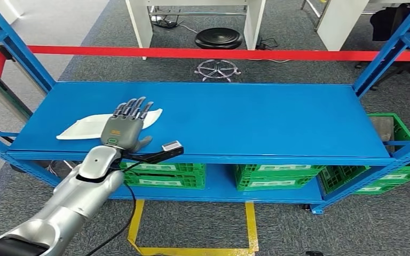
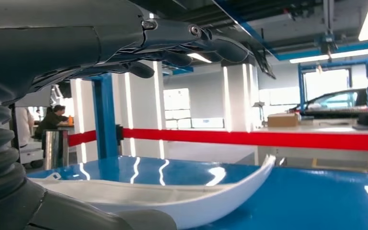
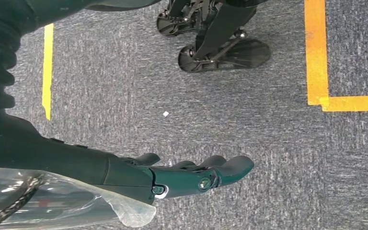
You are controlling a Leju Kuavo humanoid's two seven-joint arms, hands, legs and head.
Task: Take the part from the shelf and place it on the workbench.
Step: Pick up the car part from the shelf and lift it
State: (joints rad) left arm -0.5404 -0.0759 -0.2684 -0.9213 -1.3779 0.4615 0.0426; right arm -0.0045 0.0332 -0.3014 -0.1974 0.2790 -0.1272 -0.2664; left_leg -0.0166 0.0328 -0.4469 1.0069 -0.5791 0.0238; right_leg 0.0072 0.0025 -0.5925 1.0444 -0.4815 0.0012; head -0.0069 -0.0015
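Note:
A long white curved part (image 1: 93, 127) lies flat on the blue shelf top (image 1: 245, 117), toward its left end. My left hand (image 1: 125, 127) hovers just above the part's right half, fingers stretched out and apart, holding nothing. In the left wrist view the part (image 2: 182, 201) lies under the dark fingers (image 2: 206, 40) with a clear gap between them. My right hand (image 3: 191, 175) hangs over the grey carpet, its fingers straight and empty.
Blue uprights (image 1: 389, 48) frame the shelf at both ends, and a red bar (image 1: 219, 53) runs behind it. Green crates (image 1: 277, 176) fill the lower level. Yellow tape (image 1: 192, 248) marks the carpet in front. A stool base (image 1: 217, 69) stands beyond.

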